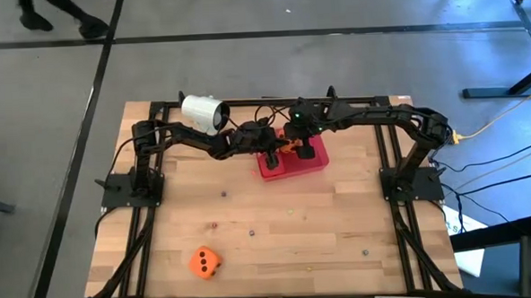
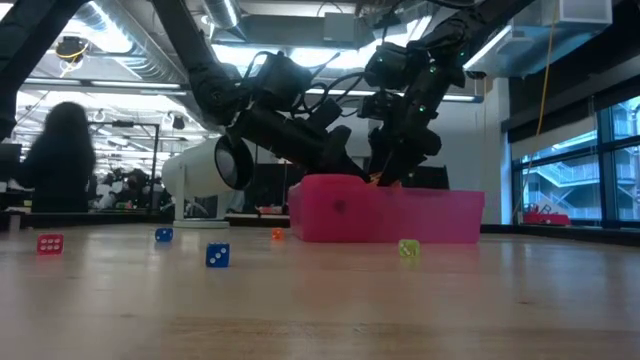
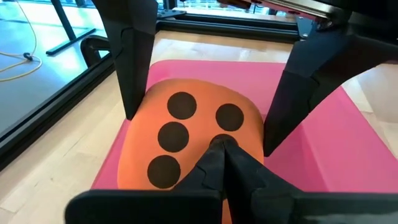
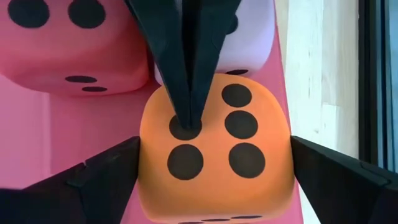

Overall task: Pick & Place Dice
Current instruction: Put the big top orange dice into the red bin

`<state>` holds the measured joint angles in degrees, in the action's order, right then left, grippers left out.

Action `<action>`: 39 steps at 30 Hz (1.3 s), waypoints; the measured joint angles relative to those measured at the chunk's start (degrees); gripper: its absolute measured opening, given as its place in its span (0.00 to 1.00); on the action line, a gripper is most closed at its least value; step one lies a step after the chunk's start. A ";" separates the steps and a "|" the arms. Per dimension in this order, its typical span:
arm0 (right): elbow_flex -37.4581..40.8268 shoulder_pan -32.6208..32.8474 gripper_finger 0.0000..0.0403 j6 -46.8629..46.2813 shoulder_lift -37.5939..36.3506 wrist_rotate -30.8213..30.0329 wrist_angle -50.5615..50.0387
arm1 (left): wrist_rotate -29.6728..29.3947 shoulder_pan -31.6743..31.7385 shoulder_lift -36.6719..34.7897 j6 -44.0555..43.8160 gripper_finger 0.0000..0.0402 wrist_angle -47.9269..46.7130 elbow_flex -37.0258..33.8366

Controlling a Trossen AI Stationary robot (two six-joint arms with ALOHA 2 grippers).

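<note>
An orange die [image 3: 180,137], six-pip face up, sits in the red tray [image 1: 315,163] beside a red die [image 4: 62,43] and a pale die [image 4: 252,37]. My left gripper [image 3: 224,152] is shut, with its tips on the orange die's top. My right gripper [image 4: 215,140] stands open, one finger close on each side of that die. Another orange die [image 1: 204,262] rests on the table near its front left. My left gripper presses its shut fingertips [image 4: 186,118] down on the orange die's six-pip top face [image 3: 196,146]. It comes slanting down from the table's left. The die rests in the tray. My right gripper's fingers [image 4: 112,174] flank the die's two sides from above; whether they touch, I cannot tell.
A white cylinder is held up on a stand at the far left of the table, behind my left arm. Several tiny coloured dice [image 2: 217,256] are scattered over the wooden top. The tray's walls [image 2: 400,215] leave empty space beside the dice.
</note>
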<state>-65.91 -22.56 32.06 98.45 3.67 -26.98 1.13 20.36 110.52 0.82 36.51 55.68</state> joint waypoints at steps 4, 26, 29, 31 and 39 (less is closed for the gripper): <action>0.01 0.04 0.98 0.11 0.00 1.93 0.86 | 0.08 0.01 0.14 -0.06 0.01 3.07 -0.16; 0.07 0.20 0.98 -1.46 0.13 6.43 4.86 | -1.77 -0.37 0.07 1.55 0.00 1.21 2.05; 0.07 0.30 0.98 -1.45 0.13 6.26 4.88 | -2.69 -0.39 0.00 1.31 0.00 -0.03 2.11; 0.07 0.27 0.98 -1.47 0.13 6.24 4.90 | -2.87 -0.39 -0.02 1.31 0.00 -0.32 2.12; 0.06 0.32 0.98 0.19 -0.83 -0.02 4.48 | -3.13 -0.03 -0.02 1.31 0.00 -1.11 2.12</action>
<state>-65.84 -22.24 32.25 97.63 3.66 -22.50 -2.00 20.33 110.50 2.13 35.40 57.80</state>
